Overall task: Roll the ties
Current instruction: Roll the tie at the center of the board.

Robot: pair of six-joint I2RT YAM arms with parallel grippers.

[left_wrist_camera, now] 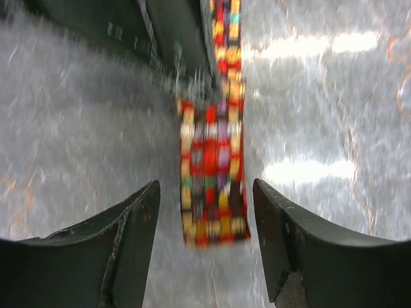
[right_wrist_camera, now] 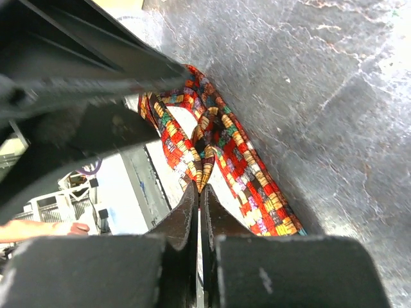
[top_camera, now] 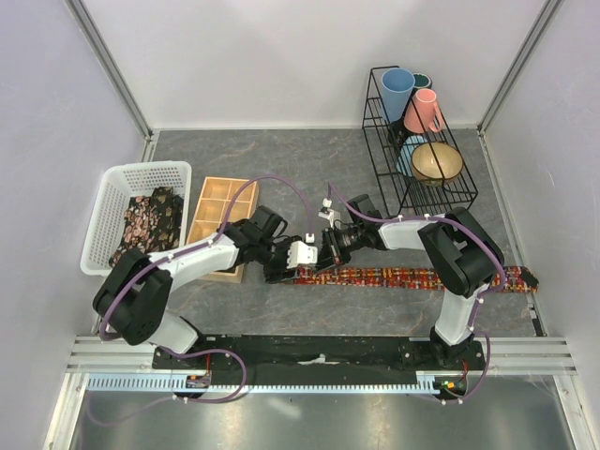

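Top external view is showing one tie (top_camera: 412,277) lying on the grey table (top_camera: 281,169), stretching away to the right of the wooden tray (top_camera: 223,220). Just right of the tray's near corner, the right gripper (right_wrist_camera: 199,187) is pinching a folded loop of this tie, fingers pressed together on the fabric. The left gripper (left_wrist_camera: 205,192) is hovering there with fingers spread, straddling the tie's end. More ties (top_camera: 145,225) are lying in the white basket (top_camera: 112,187) left of the tray.

The long narrow fabric tie (top_camera: 412,277) is rocking tiny red, orange and yellow blocks on dark. The grey stone-look bench (top_camera: 281,159) is looking marbled. The folded dark fabric ties (top_camera: 145,227) in the white plastic lattice basket (top_camera: 101,225) are showing pinkish florals.
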